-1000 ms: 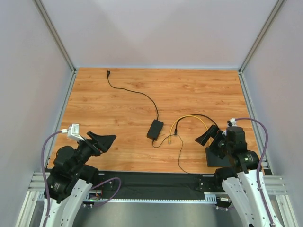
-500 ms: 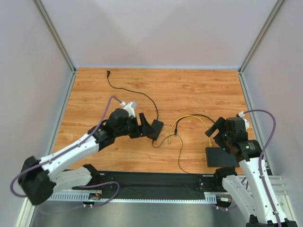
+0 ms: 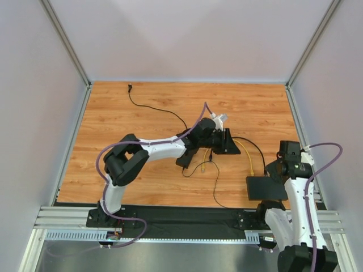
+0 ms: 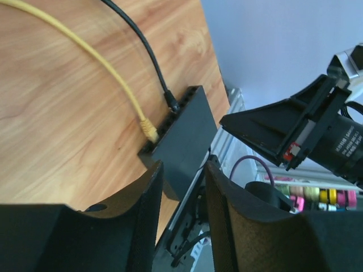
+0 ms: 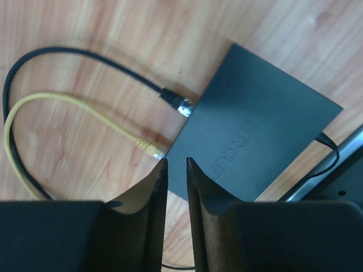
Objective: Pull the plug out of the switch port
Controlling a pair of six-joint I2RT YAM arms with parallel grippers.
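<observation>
The switch (image 3: 265, 188) is a flat black box at the near right of the table. In one edge sit a yellow plug (image 5: 148, 146) on a yellow cable (image 3: 249, 157) and a black plug (image 5: 178, 105). My right gripper (image 5: 176, 164) hovers over the switch (image 5: 261, 141) corner beside the yellow plug, jaws a narrow slit apart with nothing between them. My left gripper (image 3: 229, 144) reaches across mid-table, left of the switch. It is partly open (image 4: 184, 170) and empty, facing the switch (image 4: 184, 141) and its yellow plug (image 4: 149, 131) from a distance.
A small black adapter brick (image 3: 182, 158) lies under the left arm, its thin black cable (image 3: 153, 107) running to the far left. More black cable loops near the front edge (image 3: 215, 192). Grey walls enclose the table.
The left arm swung from the near left across to the middle, its jaws narrowing. The right gripper moved right, over the switch and closed to a narrow slit.
</observation>
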